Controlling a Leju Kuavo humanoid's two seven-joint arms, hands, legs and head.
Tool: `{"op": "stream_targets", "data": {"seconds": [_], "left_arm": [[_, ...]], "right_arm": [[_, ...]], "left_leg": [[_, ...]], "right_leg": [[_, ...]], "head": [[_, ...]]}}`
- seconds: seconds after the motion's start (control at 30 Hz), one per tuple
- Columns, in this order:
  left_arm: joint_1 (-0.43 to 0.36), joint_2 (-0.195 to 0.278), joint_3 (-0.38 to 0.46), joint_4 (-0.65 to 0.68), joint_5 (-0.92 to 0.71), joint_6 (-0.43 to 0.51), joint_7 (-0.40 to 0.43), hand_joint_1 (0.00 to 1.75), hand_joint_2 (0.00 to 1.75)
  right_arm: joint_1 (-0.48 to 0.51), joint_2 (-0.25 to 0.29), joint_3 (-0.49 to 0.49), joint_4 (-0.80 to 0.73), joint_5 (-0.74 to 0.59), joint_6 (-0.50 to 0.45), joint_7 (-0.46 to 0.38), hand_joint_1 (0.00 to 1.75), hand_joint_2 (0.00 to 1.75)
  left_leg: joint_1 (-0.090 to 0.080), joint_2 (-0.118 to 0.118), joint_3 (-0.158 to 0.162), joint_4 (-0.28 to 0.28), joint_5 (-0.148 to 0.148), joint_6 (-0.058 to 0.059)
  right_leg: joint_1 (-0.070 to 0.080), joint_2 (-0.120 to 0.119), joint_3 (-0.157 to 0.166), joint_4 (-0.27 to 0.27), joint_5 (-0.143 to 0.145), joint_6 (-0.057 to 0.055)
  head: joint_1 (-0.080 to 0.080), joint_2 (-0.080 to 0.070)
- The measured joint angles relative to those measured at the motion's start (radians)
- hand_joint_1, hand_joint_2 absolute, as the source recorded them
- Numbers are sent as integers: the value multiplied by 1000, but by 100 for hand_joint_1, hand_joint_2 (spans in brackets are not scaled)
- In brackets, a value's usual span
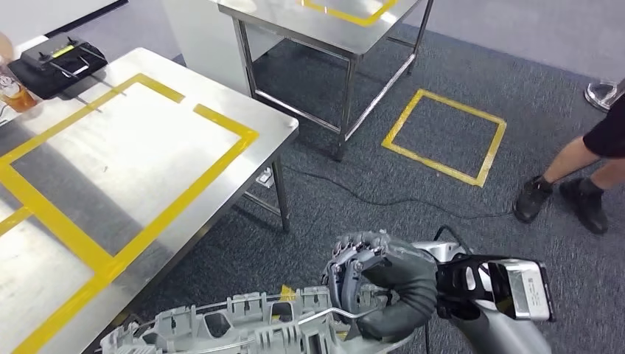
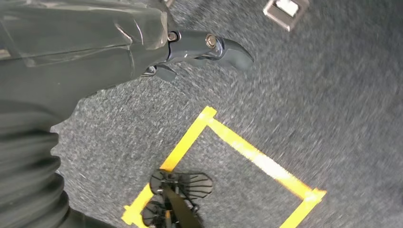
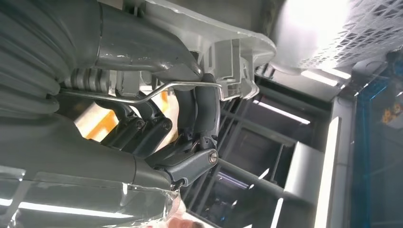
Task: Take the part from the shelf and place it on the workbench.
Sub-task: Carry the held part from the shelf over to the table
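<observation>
A long grey ribbed part [image 1: 243,324] with a thin wire rod along it hangs low in front of me, off the edge of the workbench [image 1: 147,147]. My right hand [image 1: 383,284] grips its right end, fingers wrapped around it. Seen from the right wrist, the dark fingers [image 3: 199,109] curl around the part [image 3: 233,42] and the rod. The workbench is a steel table marked with yellow tape rectangles, to my left. My left hand [image 2: 142,42] hangs over the grey carpet with its fingers [image 2: 218,47] apart and nothing in them.
A black controller [image 1: 55,63] and a drink cup [image 1: 15,92] sit at the workbench's far corner. A second steel table [image 1: 332,29] stands beyond. A yellow taped square [image 1: 446,136] marks the carpet, a cable [image 1: 368,199] runs across it, and a person's legs [image 1: 567,184] stand at the right.
</observation>
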State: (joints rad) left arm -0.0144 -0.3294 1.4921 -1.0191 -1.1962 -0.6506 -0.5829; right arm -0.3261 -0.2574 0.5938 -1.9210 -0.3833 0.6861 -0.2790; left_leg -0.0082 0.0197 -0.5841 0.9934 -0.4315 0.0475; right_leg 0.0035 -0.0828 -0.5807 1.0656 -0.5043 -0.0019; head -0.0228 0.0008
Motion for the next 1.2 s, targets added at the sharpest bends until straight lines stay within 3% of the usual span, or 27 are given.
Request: {"op": "stream_targets", "data": {"seconds": [0.07,0.13,0.17,0.2,0.27,0.33,0.4,0.43,0.5,0.57,0.63,0.67,0.7,0.73,0.8,0.83,0.87,0.93,1.0,1.07,1.1,1.17,1.2], "left_arm": [[-2,-1,1,-1,0,-3,0,0,175],[-4,-3,2,-1,-1,-4,0,0,175],[-4,-5,2,-1,-1,-4,0,0,175],[-4,-5,2,-1,-1,-4,0,0,175],[-4,-6,3,-1,-2,-4,0,0,175],[-3,-6,3,-1,-4,-2,0,0,175],[-2,-6,6,-2,-5,2,5,0,175],[0,-7,8,-2,-4,3,8,0,175],[-1,-7,12,-4,1,4,15,0,175],[-7,-7,13,-9,9,-1,27,0,175],[-12,-7,13,-11,14,-7,40,0,175],[-13,-6,13,-11,14,-9,45,0,175],[-13,-4,13,-11,14,-10,50,0,175],[-14,-1,13,-10,15,-9,53,0,175],[-19,7,13,-7,17,-7,58,0,175],[-23,12,13,-3,20,-5,62,0,175],[-27,17,13,3,25,-2,67,0,175],[-29,25,14,14,40,2,83,0,175],[-31,28,14,22,54,1,97,0,175],[-38,29,14,30,66,-5,108,0,175],[-41,29,14,33,70,-10,114,0,175],[-42,29,14,40,78,-15,125,0,175],[-42,30,14,43,81,-17,130,0,175]], "right_arm": [[2,-2,0,0,-1,1,-1,175,175],[5,-4,0,2,-1,2,-1,175,175],[6,-4,0,2,-1,3,-1,175,175],[5,-4,0,2,-1,5,-1,175,175],[5,-4,0,3,-2,7,-1,175,175],[4,-4,1,3,-3,8,-1,175,175],[3,-3,1,4,-5,9,-1,175,175],[1,-1,2,4,-6,9,-1,175,175],[-4,3,4,4,-10,10,0,175,175],[-6,7,7,5,-14,9,5,175,175],[-8,15,12,8,-13,0,17,175,175],[-10,23,18,10,-8,-8,25,175,175],[-11,33,24,12,-2,-17,33,175,175],[-13,43,31,12,4,-26,40,175,175],[-18,62,42,12,13,-40,50,175,175],[-21,69,45,12,15,-45,55,175,175],[-24,75,48,11,16,-49,59,175,175],[-30,87,51,9,16,-52,67,175,175],[-35,95,51,6,14,-52,72,175,175],[-37,95,49,4,12,-50,72,175,175],[-36,94,47,4,10,-47,71,175,175],[-34,86,47,7,9,-41,62,175,175],[-34,81,46,9,9,-39,55,175,175]], "left_leg": [[7,-26,9,-9,8,4],[9,-58,8,-9,8,3],[10,-73,9,-8,7,2],[12,-90,10,-6,5,-1],[15,-120,10,2,-1,-11],[15,-143,2,13,-8,-25],[18,-158,-7,15,-10,-38],[20,-152,-11,17,-12,-43],[19,-102,-30,56,-34,-53],[19,-44,-90,172,-87,-59],[22,-28,-159,293,-125,-63],[22,-26,-173,310,-120,-63],[22,-22,-164,283,-95,-61],[20,-11,-135,222,-60,-58],[11,34,-64,85,-7,-46],[6,48,-43,46,3,-41],[2,54,-36,30,4,-37],[2,28,-35,24,7,-28],[9,2,-26,10,14,-18],[15,-26,-20,3,18,-12],[16,-41,-20,3,19,-10],[16,-72,-20,4,18,-10],[16,-88,-19,4,18,-11]], "right_leg": [[-7,62,-60,119,-46,-1],[-15,78,-122,224,-72,8],[-19,79,-132,229,-64,17],[-23,82,-120,190,-38,30],[-33,108,-63,51,27,51],[-36,130,-24,-36,61,46],[-32,122,-19,-45,65,27],[-32,114,-18,-46,65,21],[-34,96,-12,-49,62,8],[-30,73,-6,-49,55,-3],[-24,48,-3,-49,50,-10],[-23,35,-2,-49,48,-11],[-21,24,1,-49,45,-11],[-19,12,5,-49,42,-11],[-13,-9,14,-49,34,-6],[-9,-20,17,-49,31,-2],[-7,-31,18,-50,28,2],[-4,-50,20,-51,23,10],[-7,-17,9,-21,5,14],[-11,47,-43,89,-41,10],[-12,65,-81,160,-65,9],[-12,75,-133,240,-80,15],[-13,77,-133,226,-65,22]], "head": [[3,0],[4,0],[4,0],[4,0],[5,0],[7,0],[8,0],[8,0],[2,0],[-5,0],[-6,0],[-6,0],[-6,0],[-6,0],[-6,0],[-6,0],[-5,0],[-6,0],[-4,0],[2,0],[3,0],[5,0],[5,0]]}}
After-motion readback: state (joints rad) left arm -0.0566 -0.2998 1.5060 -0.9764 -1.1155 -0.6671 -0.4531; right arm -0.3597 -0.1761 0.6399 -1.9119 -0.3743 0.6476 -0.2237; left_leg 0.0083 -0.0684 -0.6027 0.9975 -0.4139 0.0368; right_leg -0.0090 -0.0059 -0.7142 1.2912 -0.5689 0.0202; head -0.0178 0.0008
